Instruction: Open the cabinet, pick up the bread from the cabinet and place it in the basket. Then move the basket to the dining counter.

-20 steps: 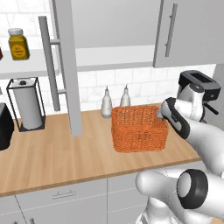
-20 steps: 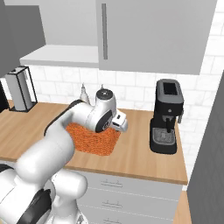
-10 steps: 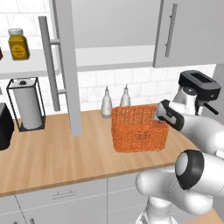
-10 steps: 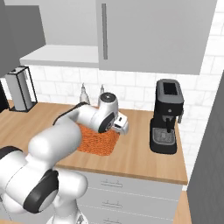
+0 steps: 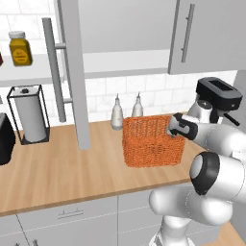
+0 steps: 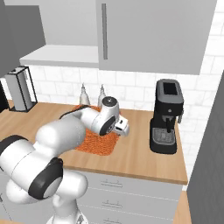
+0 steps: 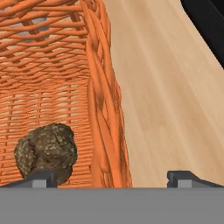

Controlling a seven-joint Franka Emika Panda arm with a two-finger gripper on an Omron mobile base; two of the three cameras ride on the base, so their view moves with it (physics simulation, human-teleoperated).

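Observation:
The orange woven basket (image 5: pixel 151 141) (image 6: pixel 94 142) stands on the wood worktop. A dark, lumpy piece of bread (image 7: pixel 46 151) lies on its floor. My gripper (image 7: pixel 111 177) (image 5: pixel 174 126) (image 6: pixel 124 127) is open and straddles the basket's right wall (image 7: pixel 103 109), one finger over the inside near the bread and the other over the worktop outside. Nothing is between the fingers but that wall. The cabinet door (image 5: pixel 74 72) stands swung open, its long silver handle (image 5: pixel 53 67) facing left. The dining counter is out of view.
A black coffee machine (image 5: pixel 218 96) (image 6: pixel 166 116) stands just right of the basket. Two bottles (image 5: pixel 116 113) (image 5: pixel 138 106) stand behind the basket against the tiles. A paper towel holder (image 5: pixel 29 115) stands at the left, with a yellow jar (image 5: pixel 20 48) on the shelf above.
The hand has edged left toward the basket's right rim, and the arm's elbow has swung round. The jaws stay open. The basket has not moved.

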